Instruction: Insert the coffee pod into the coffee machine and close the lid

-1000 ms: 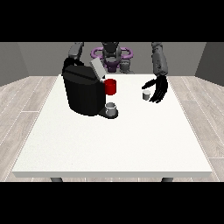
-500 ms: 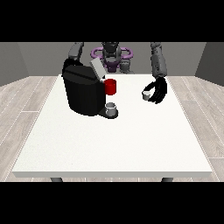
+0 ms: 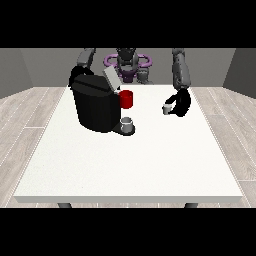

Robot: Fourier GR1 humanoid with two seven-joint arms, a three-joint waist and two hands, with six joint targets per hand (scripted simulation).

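Hand at the view's right (image 3: 180,103): we see it curled round the coffee pod (image 3: 167,108), apparently just above the table (image 3: 130,165).
Pod handling: we judge it light, rigid, smooth; hold by its sides.
Coffee machine (image 3: 95,102): well apart, lid (image 3: 111,78) raised.
Room: grey walls, pale plank floor.

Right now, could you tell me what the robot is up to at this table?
The hand at the view's right has its fingers curled round a small pale pod, just above the white table, apart from the black coffee machine. The machine's lid stands open, with a red part at its front and a grey cup on its tray. The other hand is behind the machine, mostly hidden. The pod is not yet inserted.
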